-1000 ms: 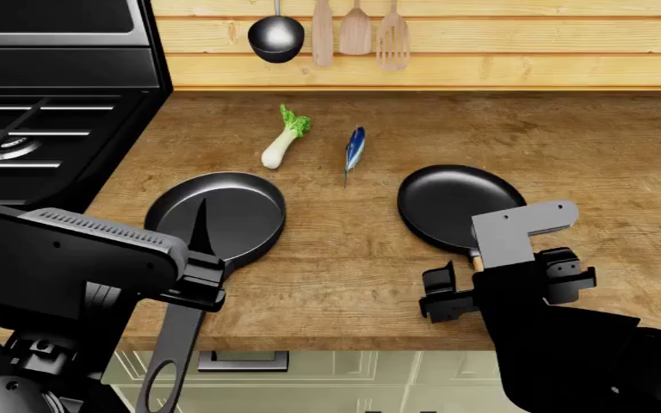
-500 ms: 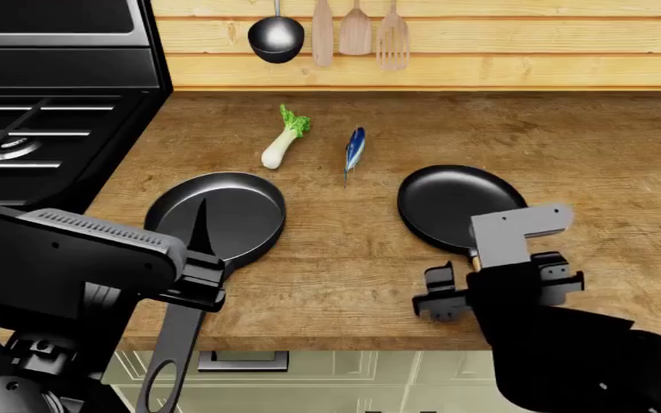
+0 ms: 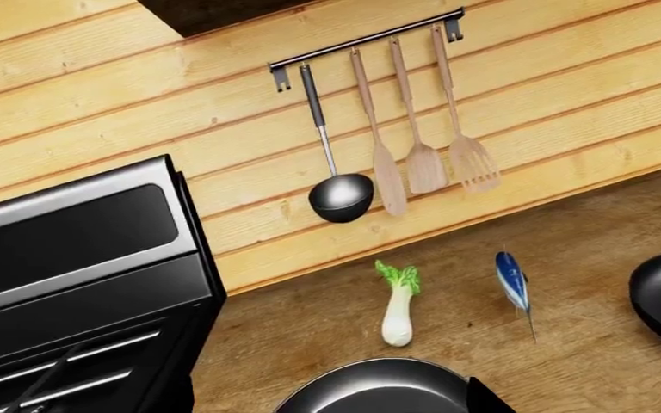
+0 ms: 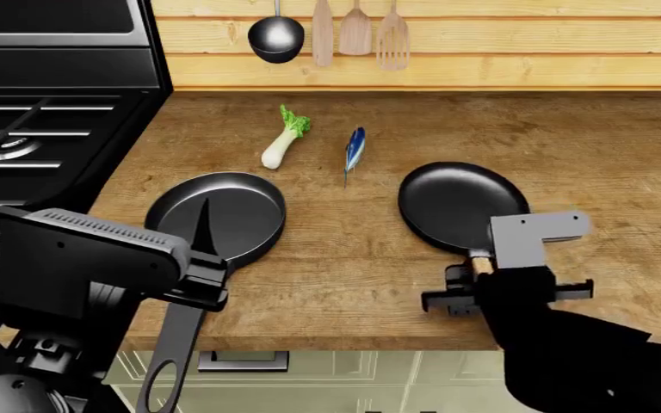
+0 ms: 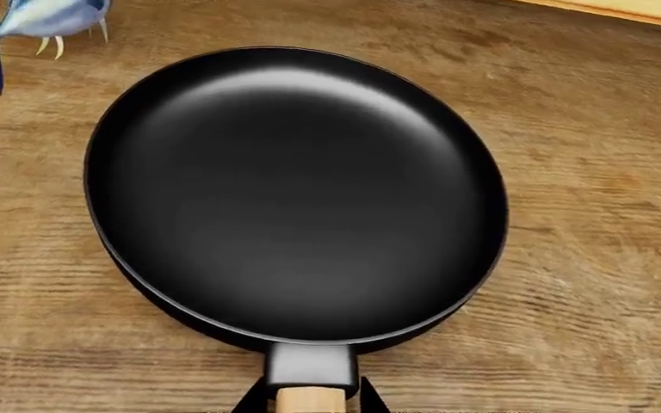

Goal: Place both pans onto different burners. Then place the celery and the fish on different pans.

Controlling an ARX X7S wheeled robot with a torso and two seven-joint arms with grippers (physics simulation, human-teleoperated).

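Pans first: the wooden-handled pan [image 4: 463,206] lies flat on the counter [image 4: 606,155], well to the side of the stove [image 4: 44,129], and neither pan is on a burner yet. Right gripper [image 4: 482,282] sits directly over the wooden handle [image 5: 310,400], and that's the relation that matters: the handle's long axis runs from the pan's rim straight back toward the robot, so the gripper meets it end-on. In the right wrist view a fingertip shows on each side of the handle, jaws closed on it from either side; looks to me like a grasp already made. The loop-handled pan [image 4: 218,215] lies nearer the stove, its handle also pointing back, partly under the left arm. Left gripper's opening I can't tell; it appears to hold nothing. Celery [image 4: 285,138] and fish [image 4: 355,148] lie beyond the pans, toward the wall, untouched
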